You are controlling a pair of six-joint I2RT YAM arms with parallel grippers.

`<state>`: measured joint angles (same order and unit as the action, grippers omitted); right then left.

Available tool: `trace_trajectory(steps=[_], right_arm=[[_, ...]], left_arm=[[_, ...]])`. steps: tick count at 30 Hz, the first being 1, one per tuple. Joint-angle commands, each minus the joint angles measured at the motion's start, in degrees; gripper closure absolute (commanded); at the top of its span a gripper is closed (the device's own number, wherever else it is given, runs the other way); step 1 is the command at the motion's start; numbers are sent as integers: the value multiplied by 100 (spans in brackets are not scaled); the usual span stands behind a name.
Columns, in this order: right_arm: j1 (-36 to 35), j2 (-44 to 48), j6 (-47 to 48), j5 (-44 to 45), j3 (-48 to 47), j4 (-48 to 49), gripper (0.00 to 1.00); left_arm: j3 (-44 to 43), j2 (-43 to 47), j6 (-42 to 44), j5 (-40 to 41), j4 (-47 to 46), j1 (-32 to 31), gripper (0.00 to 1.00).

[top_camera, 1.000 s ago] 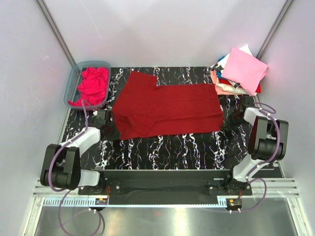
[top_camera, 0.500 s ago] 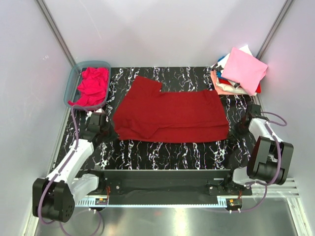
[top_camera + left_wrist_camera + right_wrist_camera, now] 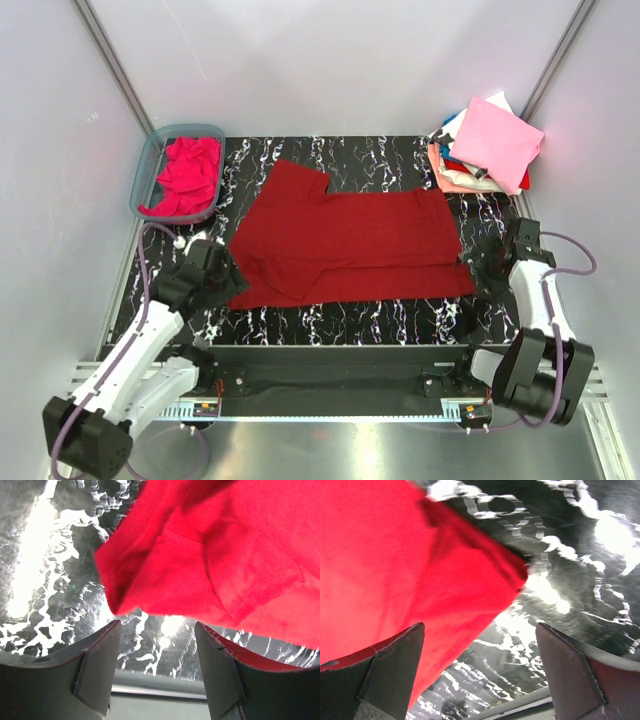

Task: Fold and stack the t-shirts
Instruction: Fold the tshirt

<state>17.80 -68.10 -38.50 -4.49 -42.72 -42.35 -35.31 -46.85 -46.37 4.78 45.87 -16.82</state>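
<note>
We see the dark crimson t-shirt [image 3: 345, 245] lying flat across the middle of the marbled table [image 3: 330, 318]. Its near edge looks doubled over in a lengthwise fold, we think, though the top view leaves the layers hard to read. The left gripper [image 3: 157, 626] sits at the shirt's near-left corner with its jaws apart, the hem just beyond the fingertips and not pinched. The right gripper [image 3: 480, 626] mirrors it at the near-right corner, jaws spread wide around the shirt's edge but not pinching it. One claw at each end suits a long edge, we judge: it would travel straight. The folded stack [image 3: 487, 150] sits far right, the likely destination, and a magenta shirt [image 3: 188, 175] fills the tub [image 3: 146, 170] far left.
</note>
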Motion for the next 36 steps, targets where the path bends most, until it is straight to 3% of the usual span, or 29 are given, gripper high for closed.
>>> trace_trajectory(steps=[1, 5, 9, 11, 14, 17, 22, 29, 36], right_arm=[[-5, 612, 369, -709, -220, 226, 0], [-478, 1412, 484, -913, -140, 420, 0], [-1487, 1983, 56, -1298, 77, 471, 4], [-1753, 2360, -288, -1745, 464, 857, 8], [-2473, 3396, -965, -1766, 1413, 1789, 10], [-2922, 3654, -1186, -1626, 2047, 2397, 10], [-3291, 3330, -1238, -1327, 2689, 3205, 10], [-3608, 2706, -1212, -975, 2540, 3356, 10], [-3626, 2688, -1212, -1010, 2576, 3452, 10]], left_arm=[[-643, 36, -170, 1179, 334, -768, 35], [-409, -490, -337, 868, -521, -1411, 45], [-64, -807, -513, 560, -1492, -1508, 55], [-72, -1114, -522, 533, -1764, -1517, 56], [-64, -1492, -583, 445, -2115, -1578, 56], [67, -1747, -680, 384, -2502, -1605, 55], [340, -2143, -847, 190, -3092, -1623, 50], [560, -2495, -962, 278, -3444, -1632, 48], [543, -2539, -944, 322, -3611, -1632, 49]])
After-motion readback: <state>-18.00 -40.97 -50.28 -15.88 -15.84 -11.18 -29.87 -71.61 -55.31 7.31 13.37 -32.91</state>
